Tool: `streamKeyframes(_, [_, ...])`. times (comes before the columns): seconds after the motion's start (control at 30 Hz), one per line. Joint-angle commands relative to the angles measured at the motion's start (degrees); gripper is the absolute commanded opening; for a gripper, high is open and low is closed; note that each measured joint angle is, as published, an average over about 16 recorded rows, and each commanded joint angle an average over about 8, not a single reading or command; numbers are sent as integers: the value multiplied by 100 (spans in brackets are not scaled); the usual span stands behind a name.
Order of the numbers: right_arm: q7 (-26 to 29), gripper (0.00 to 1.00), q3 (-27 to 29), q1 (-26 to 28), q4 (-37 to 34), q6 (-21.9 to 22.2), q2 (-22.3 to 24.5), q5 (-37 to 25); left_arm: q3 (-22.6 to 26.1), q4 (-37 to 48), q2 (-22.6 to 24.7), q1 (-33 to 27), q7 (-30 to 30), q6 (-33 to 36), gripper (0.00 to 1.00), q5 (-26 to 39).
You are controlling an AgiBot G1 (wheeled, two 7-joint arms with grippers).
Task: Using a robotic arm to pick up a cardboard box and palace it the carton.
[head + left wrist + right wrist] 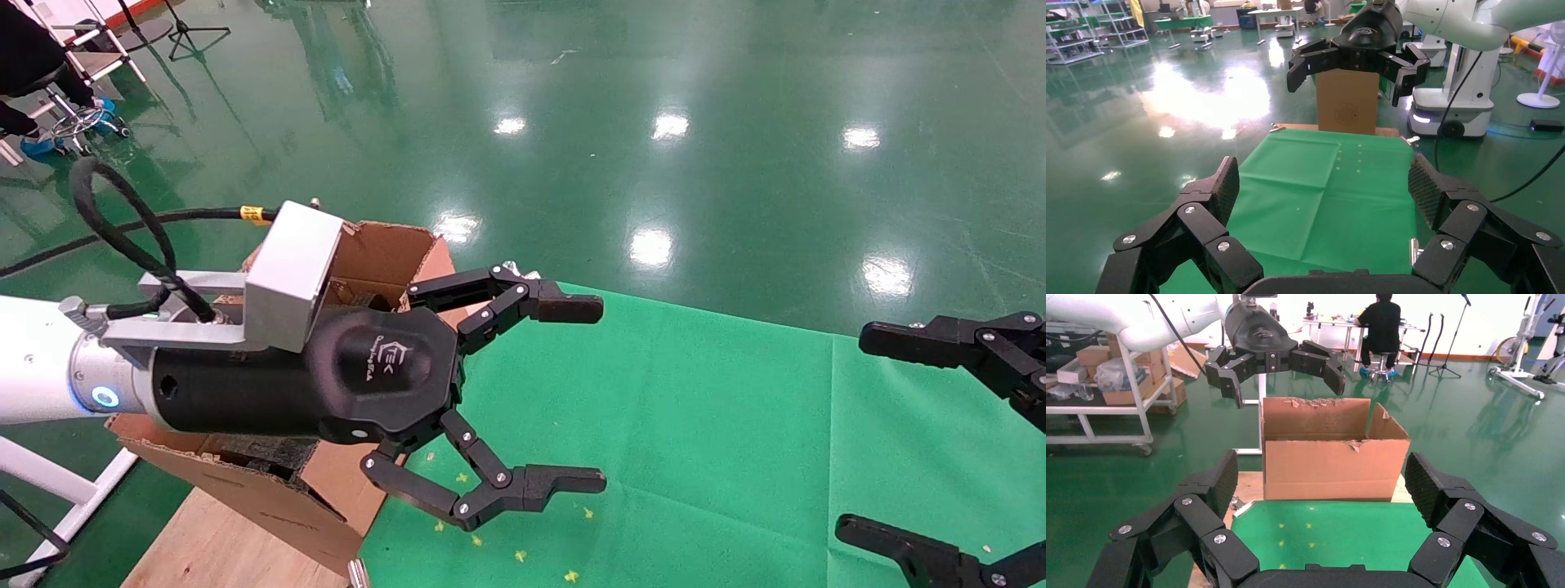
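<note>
Green cloth (695, 425) covers the table; the carton (384, 253) stands at its left edge. Left gripper (564, 392) hovers spread, empty, beside it; right gripper (899, 433) likewise spread.

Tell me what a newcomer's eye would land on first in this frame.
The left gripper, fingers spread wide and empty, fills the head view's left side above the green cloth. Behind it stands the torn-rimmed carton at the cloth's left end. The right gripper, also open, sits at the right edge.
</note>
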Motion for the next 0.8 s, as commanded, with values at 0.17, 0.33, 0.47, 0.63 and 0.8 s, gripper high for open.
streamKeyframes(0.17, [0, 100, 0, 0, 0, 0, 0, -1, 0, 2, 0, -2, 0, 0, 100, 3])
streamKeyframes(0.33, [0, 100, 0, 0, 0, 0, 0, -1, 0, 2, 0, -2, 0, 0, 100, 4])
streamKeyframes(0.47, [0, 100, 0, 0, 0, 0, 0, -1, 1, 2, 0, -2, 0, 0, 100, 4])
streamKeyframes(0.63, [0, 100, 0, 0, 0, 0, 0, -1, 1, 2, 0, -2, 0, 0, 100, 4])
streamKeyframes(0.8, [0, 100, 0, 0, 0, 0, 0, -1, 1, 3, 0, -2, 0, 0, 100, 4])
